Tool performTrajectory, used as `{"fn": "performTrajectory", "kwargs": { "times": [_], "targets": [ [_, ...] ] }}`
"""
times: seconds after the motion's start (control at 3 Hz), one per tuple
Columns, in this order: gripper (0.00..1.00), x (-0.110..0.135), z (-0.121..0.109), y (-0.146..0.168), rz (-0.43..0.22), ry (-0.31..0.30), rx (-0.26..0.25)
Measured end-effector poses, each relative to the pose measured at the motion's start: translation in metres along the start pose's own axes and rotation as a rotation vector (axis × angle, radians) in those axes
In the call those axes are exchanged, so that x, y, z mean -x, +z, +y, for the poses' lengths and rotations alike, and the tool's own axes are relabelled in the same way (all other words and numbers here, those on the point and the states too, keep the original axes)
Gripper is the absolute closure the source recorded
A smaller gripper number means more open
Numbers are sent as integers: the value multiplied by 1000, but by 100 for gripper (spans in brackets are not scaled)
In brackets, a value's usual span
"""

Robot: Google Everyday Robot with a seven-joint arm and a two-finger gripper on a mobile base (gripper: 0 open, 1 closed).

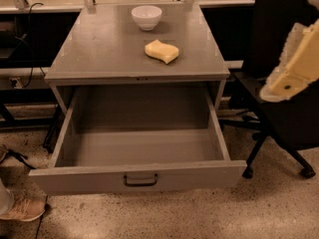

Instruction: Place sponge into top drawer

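The pale yellow sponge lies on top of the grey cabinet, right of centre, just in front of a white bowl. The top drawer is pulled fully out and its inside is bare, with the dark bar handle at the centre of its front panel. My gripper hangs at the right edge of the view, well to the right of the cabinet and above drawer height, in front of a black chair. It holds nothing that I can see.
A black office chair on castors stands right beside the open drawer. A person's shoe is on the speckled floor at the lower left. Cables and dark shelving are behind the cabinet on the left.
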State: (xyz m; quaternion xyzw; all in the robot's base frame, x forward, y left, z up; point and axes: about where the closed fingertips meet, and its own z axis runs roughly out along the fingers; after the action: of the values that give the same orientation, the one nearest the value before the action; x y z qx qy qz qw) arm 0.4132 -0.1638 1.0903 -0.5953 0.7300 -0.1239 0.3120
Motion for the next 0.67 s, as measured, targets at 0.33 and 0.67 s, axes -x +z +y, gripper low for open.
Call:
{"fn": "performTrajectory", "kwargs": {
  "times": [0.33,0.67],
  "targets": [
    [0,2,-25,52,-107,136,-18],
    [0,8,-71,149,-208,338,3]
  ]
}}
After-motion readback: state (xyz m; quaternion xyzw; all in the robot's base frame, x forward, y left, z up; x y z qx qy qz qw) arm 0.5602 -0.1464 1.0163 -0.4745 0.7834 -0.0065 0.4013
